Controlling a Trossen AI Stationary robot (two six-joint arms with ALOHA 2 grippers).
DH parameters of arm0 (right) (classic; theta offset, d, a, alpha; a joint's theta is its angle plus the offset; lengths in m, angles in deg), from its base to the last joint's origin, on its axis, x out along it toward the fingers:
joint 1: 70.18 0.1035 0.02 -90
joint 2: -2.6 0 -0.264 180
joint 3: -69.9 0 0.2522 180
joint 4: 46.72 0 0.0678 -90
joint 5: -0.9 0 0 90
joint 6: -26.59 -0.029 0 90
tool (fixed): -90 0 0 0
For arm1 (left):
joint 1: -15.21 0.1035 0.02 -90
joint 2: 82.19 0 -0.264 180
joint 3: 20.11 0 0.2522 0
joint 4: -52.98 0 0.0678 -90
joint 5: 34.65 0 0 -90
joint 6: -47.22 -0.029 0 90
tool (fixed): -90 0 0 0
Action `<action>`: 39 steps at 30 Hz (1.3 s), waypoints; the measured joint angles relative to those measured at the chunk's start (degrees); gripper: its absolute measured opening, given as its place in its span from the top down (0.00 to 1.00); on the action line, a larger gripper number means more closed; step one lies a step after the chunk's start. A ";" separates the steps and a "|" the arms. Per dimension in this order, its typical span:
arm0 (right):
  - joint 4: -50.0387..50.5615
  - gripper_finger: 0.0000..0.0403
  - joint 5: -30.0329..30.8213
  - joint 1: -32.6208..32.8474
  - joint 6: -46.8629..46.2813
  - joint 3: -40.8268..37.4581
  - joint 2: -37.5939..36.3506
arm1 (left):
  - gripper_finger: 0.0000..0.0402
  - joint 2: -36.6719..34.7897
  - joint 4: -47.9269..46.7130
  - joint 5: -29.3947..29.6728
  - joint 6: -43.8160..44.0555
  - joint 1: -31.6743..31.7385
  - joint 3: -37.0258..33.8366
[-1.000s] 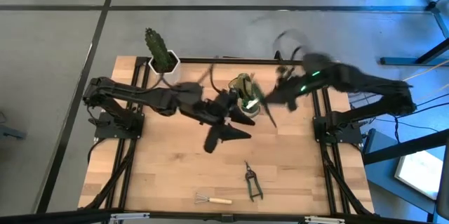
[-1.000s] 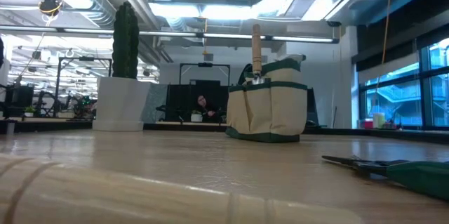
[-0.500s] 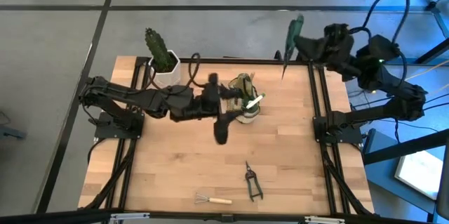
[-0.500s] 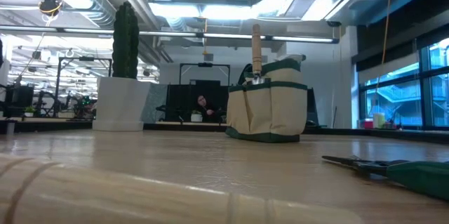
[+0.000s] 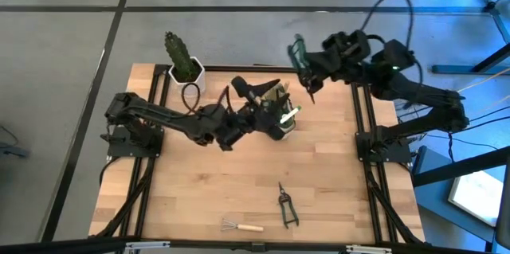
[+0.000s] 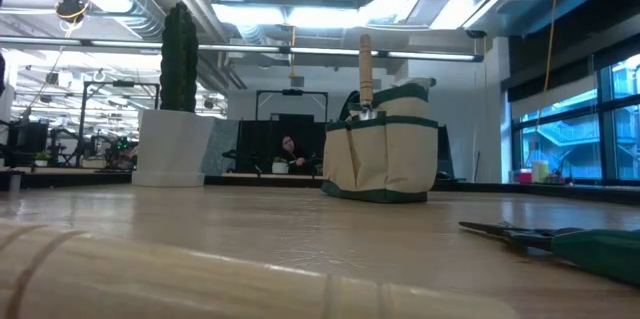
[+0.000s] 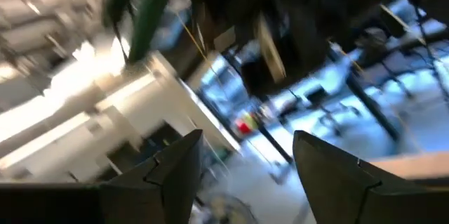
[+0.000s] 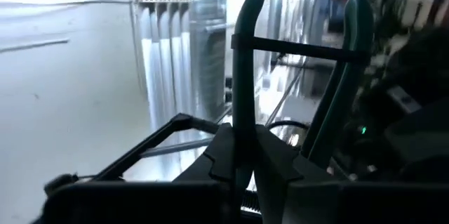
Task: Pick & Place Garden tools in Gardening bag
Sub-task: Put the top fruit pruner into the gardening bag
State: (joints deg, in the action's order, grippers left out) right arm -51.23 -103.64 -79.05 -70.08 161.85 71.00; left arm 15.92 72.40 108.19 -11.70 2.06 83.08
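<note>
Gardening bag (image 5: 276, 113) is seen standing upright near the far-centre of the worktop (image 5: 199, 190), w/ a wooden-handled trowel (image 6: 366, 74) already poking out of it in the low view. A green-handled shears (image 5: 301, 63) is carried above the worktop's far edge, just beside the bag, pinched in the right tool (image 5: 309, 67); in the right wrist view the two green grips (image 8: 245, 55) are seen rising straight up from between the pressed-together fingers, tied across by a thin strap, so the pair is taken low down, near the pivot. Left tool (image 5: 259, 95) is held spread and empty well above the bag's rim, not touching the fabric. Still to be packed: snips (image 5: 286, 206) and a small wire rake (image 5: 239, 225), lying near each other at the near edge, well apart from the bag. A cactus pot (image 5: 186, 75) is left at the far-left corner. Handling, as judged: shears are stiff, prob. fairly heavy for their size, w/ smooth grips that could slip, so a hold close to the pivot is sensible; bag is soft and light, likely to tip or fold if knocked. The rake is best taken by its wooden handle; its wire tines would snag on fabric.
</note>
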 joint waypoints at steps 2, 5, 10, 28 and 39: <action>-0.54 0.93 -0.98 -0.19 -2.29 0.00 1.46 | 0.49 1.32 7.54 -0.02 -7.90 -0.67 0.00; -0.89 0.93 -1.27 -1.19 -4.14 -0.02 2.99 | 0.54 2.62 14.54 -0.43 -20.31 -1.35 0.00; -1.81 0.93 -4.98 -5.48 -7.09 0.00 4.68 | 0.62 2.92 15.01 -0.47 -27.31 -1.55 0.00; -7.70 0.93 -2.84 -11.46 -7.28 -0.01 6.55 | 0.71 0.96 16.01 -0.08 -32.30 -0.85 3.31; -40.72 0.93 -3.03 -12.32 -21.88 1.68 18.40 | 0.71 0.94 4.60 -9.30 -42.47 3.87 12.62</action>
State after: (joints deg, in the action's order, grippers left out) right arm -91.95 -106.67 -91.37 -91.95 163.53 89.40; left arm 16.85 77.00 98.88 -54.17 5.93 95.70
